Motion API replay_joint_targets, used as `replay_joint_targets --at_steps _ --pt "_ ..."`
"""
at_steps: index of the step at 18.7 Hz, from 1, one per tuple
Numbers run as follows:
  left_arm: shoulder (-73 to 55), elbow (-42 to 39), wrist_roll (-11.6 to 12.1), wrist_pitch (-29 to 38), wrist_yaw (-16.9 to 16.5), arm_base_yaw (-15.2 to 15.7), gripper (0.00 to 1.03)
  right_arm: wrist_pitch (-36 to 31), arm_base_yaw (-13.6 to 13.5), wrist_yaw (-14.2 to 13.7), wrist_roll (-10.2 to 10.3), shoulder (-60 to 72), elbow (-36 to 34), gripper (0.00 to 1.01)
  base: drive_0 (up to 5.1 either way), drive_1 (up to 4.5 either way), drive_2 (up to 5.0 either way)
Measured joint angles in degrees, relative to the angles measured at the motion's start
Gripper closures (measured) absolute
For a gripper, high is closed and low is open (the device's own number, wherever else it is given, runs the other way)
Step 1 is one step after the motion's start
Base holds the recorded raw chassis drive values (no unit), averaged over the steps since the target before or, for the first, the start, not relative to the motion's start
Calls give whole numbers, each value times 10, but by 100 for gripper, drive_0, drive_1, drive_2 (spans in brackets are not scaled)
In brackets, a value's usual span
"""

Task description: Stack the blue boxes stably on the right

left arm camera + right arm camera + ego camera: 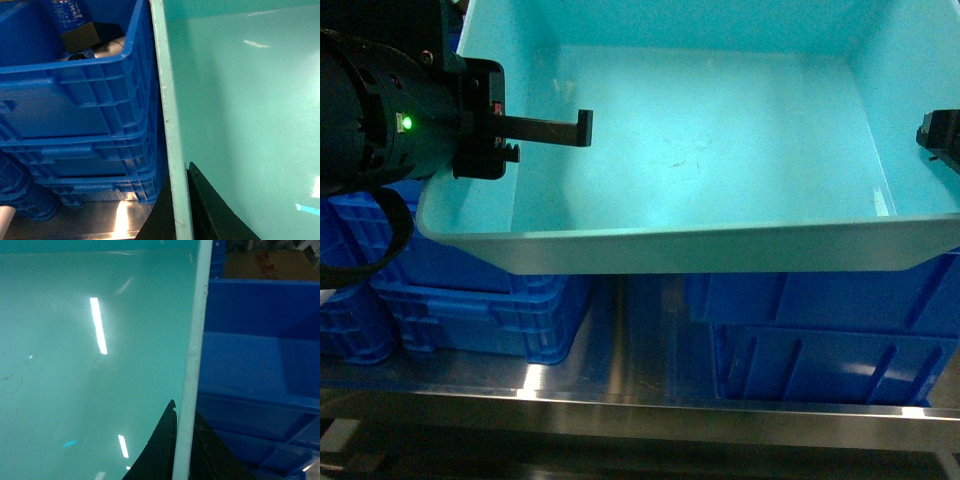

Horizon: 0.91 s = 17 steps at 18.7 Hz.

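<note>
The blue box, a light turquoise tub (720, 150), fills the top of the head view and is held up between both arms. My left gripper (570, 132) is shut on its left wall; the left wrist view shows the pale rim (167, 125) pinched between the two dark fingers of this gripper (180, 172). At the right edge my right gripper (940, 135) is shut on the right wall, with the rim (192, 340) clamped between its fingers (182, 415). The tub is empty. It hangs over dark blue crates.
Dark royal-blue ribbed crates stand stacked on a steel shelf (640, 370), one stack at the left (480, 300) and one at the right (820, 310). The left crate (75, 100) holds a bottle and dark items (80, 35). The right crate (260, 355) looks empty.
</note>
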State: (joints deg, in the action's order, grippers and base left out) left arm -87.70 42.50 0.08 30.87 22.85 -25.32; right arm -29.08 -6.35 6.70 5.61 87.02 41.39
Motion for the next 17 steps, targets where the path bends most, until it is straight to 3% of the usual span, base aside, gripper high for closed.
replay_joint_targets --at_steps 17 --pt "0 0 0 1 0 0 101 0 0 0 0 0 0 95 -153 -153 -153"
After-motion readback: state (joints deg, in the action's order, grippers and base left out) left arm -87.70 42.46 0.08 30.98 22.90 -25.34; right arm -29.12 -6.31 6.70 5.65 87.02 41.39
